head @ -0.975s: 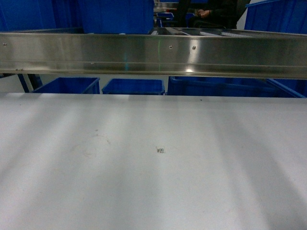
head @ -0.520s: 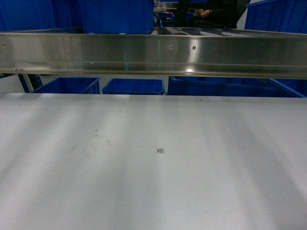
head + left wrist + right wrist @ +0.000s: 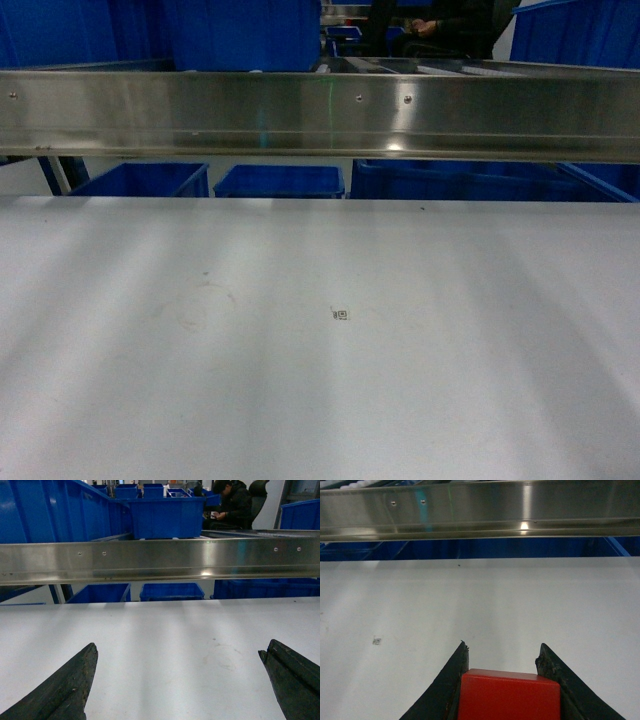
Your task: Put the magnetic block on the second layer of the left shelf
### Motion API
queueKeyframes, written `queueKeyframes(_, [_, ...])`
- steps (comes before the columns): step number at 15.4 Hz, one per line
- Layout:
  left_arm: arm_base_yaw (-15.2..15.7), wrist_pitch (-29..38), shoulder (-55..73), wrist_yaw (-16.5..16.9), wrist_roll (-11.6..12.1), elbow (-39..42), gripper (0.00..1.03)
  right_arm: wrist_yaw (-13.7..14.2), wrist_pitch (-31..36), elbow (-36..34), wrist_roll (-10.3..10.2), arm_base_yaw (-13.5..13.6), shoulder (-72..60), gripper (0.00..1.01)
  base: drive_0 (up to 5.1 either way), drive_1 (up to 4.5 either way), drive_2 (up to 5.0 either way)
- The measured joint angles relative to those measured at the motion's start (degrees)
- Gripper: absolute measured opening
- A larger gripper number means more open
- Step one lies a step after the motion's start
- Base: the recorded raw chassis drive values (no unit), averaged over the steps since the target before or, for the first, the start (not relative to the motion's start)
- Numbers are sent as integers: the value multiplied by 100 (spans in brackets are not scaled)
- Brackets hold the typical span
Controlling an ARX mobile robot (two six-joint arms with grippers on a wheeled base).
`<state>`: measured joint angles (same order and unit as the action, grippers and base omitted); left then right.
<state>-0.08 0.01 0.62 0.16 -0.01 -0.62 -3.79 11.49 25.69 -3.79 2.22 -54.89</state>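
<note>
- White shelf surface (image 3: pixel 320 380) stretches below a steel rail (image 3: pixel 320 112); blue crates (image 3: pixel 165 515) behind.
- Right gripper (image 3: pixel 502 662) fingers clamp the magnetic block (image 3: pixel 509 696).
- Left gripper (image 3: pixel 177 672) fingers spread wide, holding nothing.

Looks like a warehouse or factory storeroom to me. There's a long stainless steel shelf rail (image 3: pixel 320 112) running across over a plain white shelf surface (image 3: pixel 320 380), and rows of blue plastic crates (image 3: pixel 165 515) stacked everywhere behind it. A person in dark clothes (image 3: pixel 232 507) sits way back among the bins, looking down at something in their hands.
</note>
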Motion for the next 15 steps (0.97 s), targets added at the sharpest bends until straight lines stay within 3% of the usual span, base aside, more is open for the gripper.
queueKeyframes(15, [2,-20,0,-17,0,0,98,-9,11,0,0,9,26,33,-487,258,258])
